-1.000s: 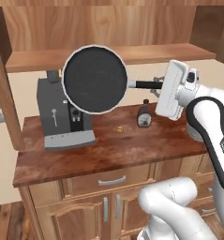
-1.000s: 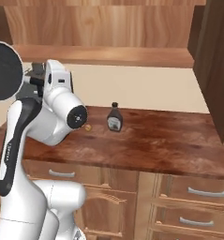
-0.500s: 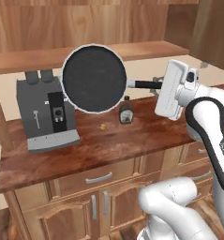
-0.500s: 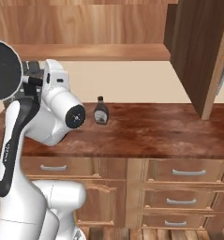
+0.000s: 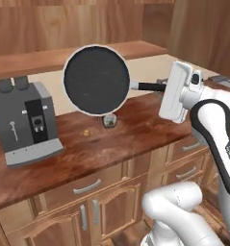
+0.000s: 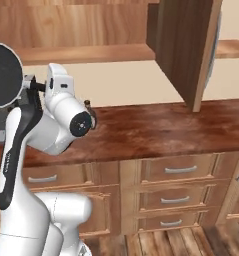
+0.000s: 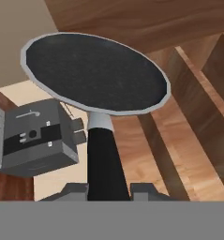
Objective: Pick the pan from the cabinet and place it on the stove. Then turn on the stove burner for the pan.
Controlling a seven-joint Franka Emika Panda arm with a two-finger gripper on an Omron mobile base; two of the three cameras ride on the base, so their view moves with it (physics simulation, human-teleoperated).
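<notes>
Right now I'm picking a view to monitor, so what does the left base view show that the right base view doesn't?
Left base view alone: the grey coffee machine whole, a small bottle and a tiny yellowish bit on the counter, and the full round face of the pan tipped on edge. Right base view alone: the open cabinet door and a stack of three drawers. Both: the pan held by its black handle, and the wooden shelf.

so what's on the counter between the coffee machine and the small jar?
A small yellowish bit lies on the counter between the coffee machine and the small jar, seen in the left base view.
</notes>
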